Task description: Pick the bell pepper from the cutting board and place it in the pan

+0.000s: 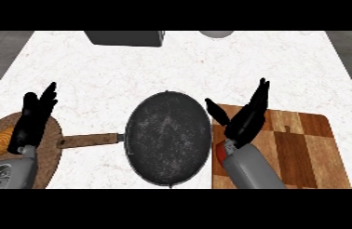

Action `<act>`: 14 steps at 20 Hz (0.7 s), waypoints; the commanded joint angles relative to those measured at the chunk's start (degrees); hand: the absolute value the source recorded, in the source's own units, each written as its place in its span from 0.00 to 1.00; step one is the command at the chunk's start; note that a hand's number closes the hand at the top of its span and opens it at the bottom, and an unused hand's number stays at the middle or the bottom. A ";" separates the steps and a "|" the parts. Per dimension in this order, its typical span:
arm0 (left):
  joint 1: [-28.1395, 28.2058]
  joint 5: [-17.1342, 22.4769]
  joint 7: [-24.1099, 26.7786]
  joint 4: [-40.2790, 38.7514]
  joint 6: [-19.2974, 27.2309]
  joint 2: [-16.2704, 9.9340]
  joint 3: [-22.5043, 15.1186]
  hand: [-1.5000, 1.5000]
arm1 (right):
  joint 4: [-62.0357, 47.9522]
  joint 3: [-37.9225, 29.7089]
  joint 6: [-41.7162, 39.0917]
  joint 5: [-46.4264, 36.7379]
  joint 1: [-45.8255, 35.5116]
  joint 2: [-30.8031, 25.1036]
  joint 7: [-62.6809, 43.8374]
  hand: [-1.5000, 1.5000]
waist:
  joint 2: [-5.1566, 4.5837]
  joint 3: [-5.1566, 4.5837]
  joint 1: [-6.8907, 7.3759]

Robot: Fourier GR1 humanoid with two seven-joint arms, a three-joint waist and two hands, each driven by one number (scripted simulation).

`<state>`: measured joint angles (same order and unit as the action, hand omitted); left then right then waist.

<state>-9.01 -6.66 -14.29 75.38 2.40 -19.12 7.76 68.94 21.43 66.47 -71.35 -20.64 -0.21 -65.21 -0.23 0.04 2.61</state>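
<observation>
At the frame's top I see a dark grey box and, right of it, a pale rounded object; a round wooden board sits lower left.

One head view looks steeply down on the counter, close above.

Light is even and bright across the white tabletop, with no glare. The pan at the frame's centre reads dull, showing only pale speckle and a thin light rim. Shadows are faint: a soft dark edge beneath the right hand on the board. The frame's upper corners turn grey.
</observation>
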 commanded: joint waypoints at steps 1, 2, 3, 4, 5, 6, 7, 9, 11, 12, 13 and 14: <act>1.67 0.16 0.77 -0.35 0.53 -0.63 1.43 0.50 | 1.89 0.39 10.92 -5.02 5.59 0.20 -9.78 0.00 | 0.61 -0.08 -2.06; 0.36 0.15 -1.01 -1.08 0.55 -0.76 1.51 0.50 | 4.74 -0.29 7.54 -5.83 4.55 0.20 -11.52 0.00 | 0.82 -0.13 -2.80; 1.65 0.26 1.05 -1.68 0.98 -0.12 1.79 0.50 | 5.46 -0.47 9.53 -6.93 7.36 0.20 -11.31 0.00 | 0.76 -0.15 -3.00; 1.98 0.22 0.65 -2.17 0.86 -0.49 2.06 0.50 | 9.50 0.48 8.80 -7.68 11.26 0.20 -10.31 0.00 | 1.04 -0.17 -4.03; 0.47 0.09 -1.79 -0.03 0.80 -1.43 2.06 0.50 | 9.92 0.80 9.66 -7.54 12.86 0.21 -11.34 0.00 | 1.03 -0.07 -3.66; 3.05 0.69 0.28 -0.38 0.44 -1.52 2.83 0.50 | 14.53 0.52 8.41 -8.41 16.93 0.21 -9.94 0.00 | 1.27 -0.14 -4.33; 2.35 0.70 0.22 -0.85 0.88 -1.13 2.93 0.50 | 18.22 1.91 8.82 -9.57 18.81 0.21 -9.15 0.00 | 1.30 -0.17 -4.88; 3.73 0.71 -0.10 -0.94 0.83 -1.02 3.02 0.50 | 23.40 4.87 9.25 -10.88 27.89 0.21 -7.30 0.00 | 1.49 -0.18 -6.00; 5.61 1.42 0.54 0.32 0.41 -1.69 3.98 0.50 | 30.08 7.54 8.92 -12.26 34.34 0.21 -6.42 0.00 | 1.66 -0.19 -5.97; 5.46 1.02 0.32 1.75 1.04 -1.31 3.58 0.50 | 31.31 10.71 10.80 -13.93 37.68 0.21 -6.27 0.00 | 1.55 -0.14 -5.64; 4.51 1.71 -0.17 0.93 -0.08 -2.56 4.41 0.50 | 34.50 11.92 9.96 -14.85 42.05 0.21 -6.26 0.00 | 1.24 -0.15 -5.84; 4.72 0.58 0.05 0.74 1.09 -0.83 3.00 0.50 | 36.98 14.51 10.10 -16.25 45.34 0.21 -5.65 0.00 | 1.19 -0.17 -6.25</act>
<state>-4.76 -5.73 -14.07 75.80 3.06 -20.45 11.03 96.54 29.78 73.50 -83.71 12.97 -0.02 -68.23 1.09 -0.12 -2.79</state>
